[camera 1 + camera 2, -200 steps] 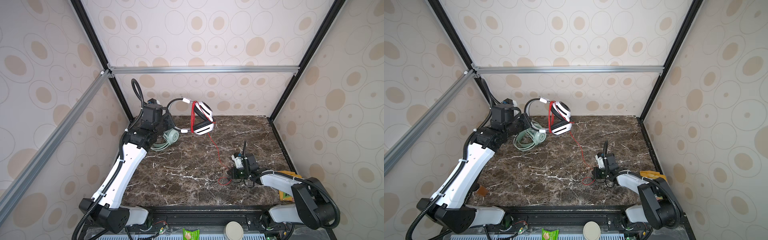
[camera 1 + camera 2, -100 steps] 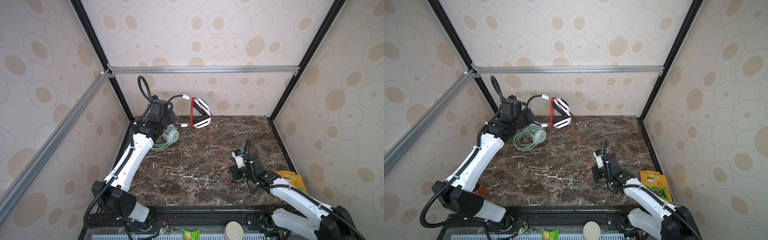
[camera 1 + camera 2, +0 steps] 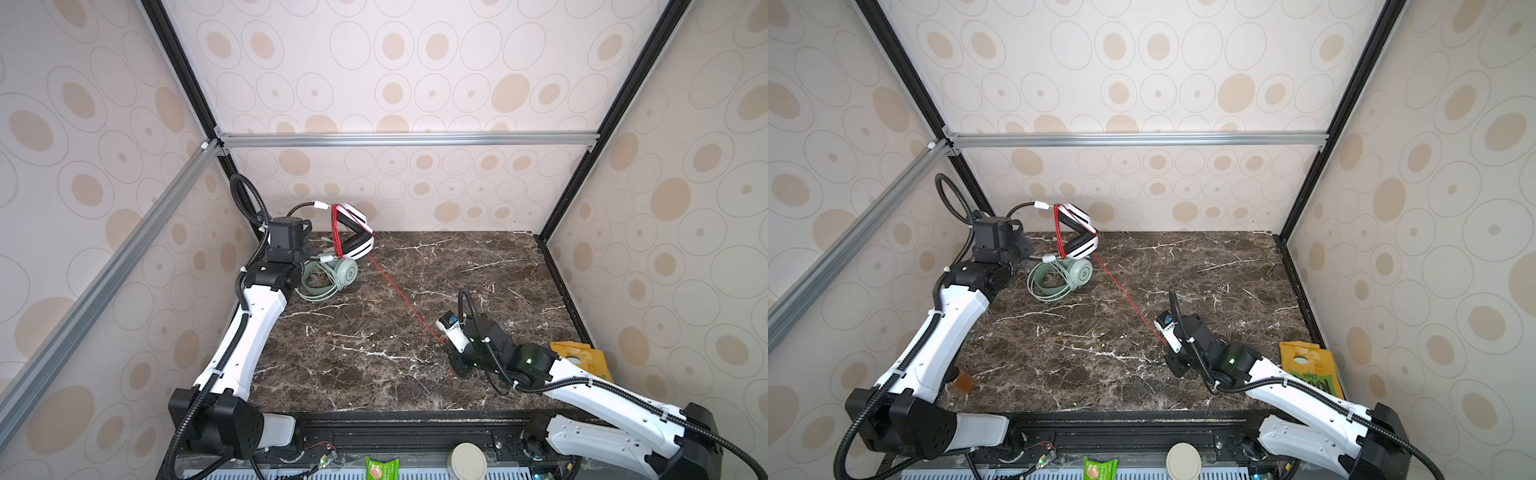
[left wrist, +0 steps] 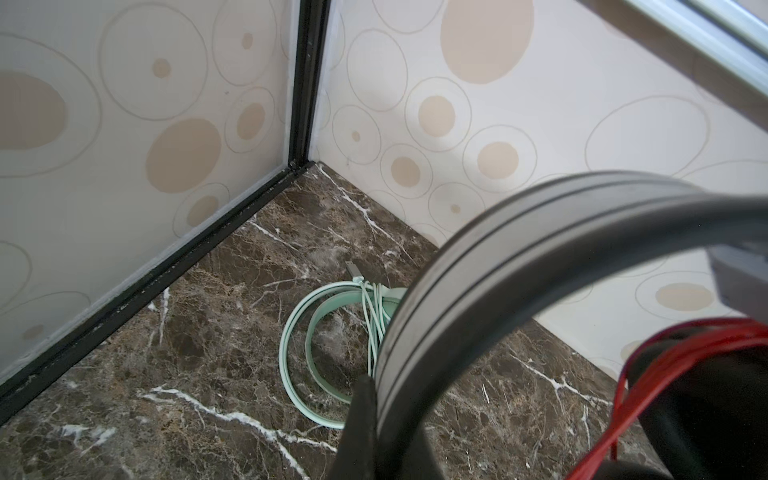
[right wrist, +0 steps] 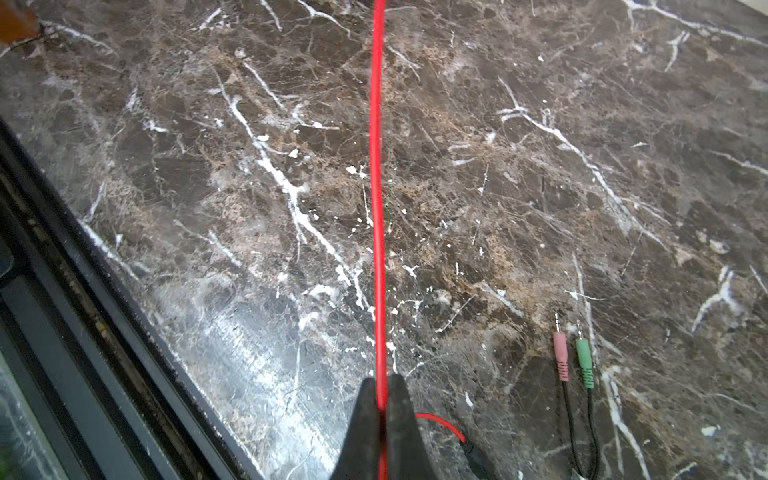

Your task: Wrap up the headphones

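Wraps of red cable [image 3: 337,232] circle the folded cups of the white headset [image 3: 353,232], which hangs tilted and clear of the counter [image 3: 478,266], overlapping the mint-green headset [image 3: 345,272] in both top views. The two do not touch. The mint-green headset lies flat on the counter with its pale green cable [image 4: 371,316] bundled across its band. From high above the counter, the white headset's black headband [image 4: 519,232] arches back toward the left arm. The left pincer [image 4: 370,415] is clamped on that headband, which runs past its dark finger in the left wrist view. From the wraps, a single strand of the red cable runs taut and straight away from the mint-green headset, down to the right pincer [image 5: 379,390]. That pincer sits low over the counter, well apart from the mint-green headset in both top views. Its jaws are pressed together on the strand, which passes between the tips and curls out behind them. Farther again from the mint-green headset, a pink plug [image 5: 561,351] and a green plug [image 5: 584,355] lie side by side on thin black leads. A yellow snack bag [image 3: 1308,368] lies farthest from the mint-green headset.
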Tool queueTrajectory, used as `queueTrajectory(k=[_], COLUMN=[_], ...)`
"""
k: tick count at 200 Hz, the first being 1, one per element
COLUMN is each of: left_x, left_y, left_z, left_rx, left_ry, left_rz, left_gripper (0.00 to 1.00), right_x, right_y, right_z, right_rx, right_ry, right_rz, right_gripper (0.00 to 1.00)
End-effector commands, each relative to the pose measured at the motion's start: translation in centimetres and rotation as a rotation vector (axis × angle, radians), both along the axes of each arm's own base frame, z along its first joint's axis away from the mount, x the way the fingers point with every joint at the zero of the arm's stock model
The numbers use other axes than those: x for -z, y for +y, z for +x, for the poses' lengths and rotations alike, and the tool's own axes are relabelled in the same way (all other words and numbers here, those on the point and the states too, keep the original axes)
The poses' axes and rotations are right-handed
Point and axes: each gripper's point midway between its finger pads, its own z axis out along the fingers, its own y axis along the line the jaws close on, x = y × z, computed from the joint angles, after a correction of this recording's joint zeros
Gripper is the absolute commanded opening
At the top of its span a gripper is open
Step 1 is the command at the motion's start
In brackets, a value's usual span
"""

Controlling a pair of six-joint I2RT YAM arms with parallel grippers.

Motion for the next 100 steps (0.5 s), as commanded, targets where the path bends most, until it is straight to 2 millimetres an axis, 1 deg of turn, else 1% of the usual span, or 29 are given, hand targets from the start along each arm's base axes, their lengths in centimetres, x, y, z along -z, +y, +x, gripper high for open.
queueTrajectory(k=[1, 17, 37, 75, 94, 100], left_x=[-5.0, -4.7, -4.0, -3.1, -2.1, -2.2], left_y=[2.4, 2.9, 2.9, 1.2, 1.1, 1.0], left_z=[-0.6, -0.7, -0.1, 1.9, 2.2, 2.4], left_rx=[-0.121, -0.127, -0.093, 0.075, 0.114, 0.137], left_ry=[-0.204, -0.216, -0.218, -0.242, -0.253, -0.266], left_rz=[-0.061, -0.092, -0.147, -0.29, -0.354, -0.377], left_gripper=[0.0, 0.0, 0.0, 0.0, 0.0, 0.0], right_x=[-0.6, -0.5, 0.4, 2.0, 2.4, 2.5], right_y=[0.0, 1.1, 2.2, 5.0, 6.2, 6.5], right_z=[-1.5, -2.6, -3.5, -4.5, -4.9, -5.0], right_rx=[-0.066, -0.126, -0.175, -0.241, -0.268, -0.275], right_ry=[0.0, 0.043, 0.077, 0.099, 0.106, 0.105], right_rz=[-0.025, -0.009, -0.037, -0.083, -0.104, -0.109], right_gripper=[0.0, 0.0, 0.0, 0.0, 0.0, 0.0])
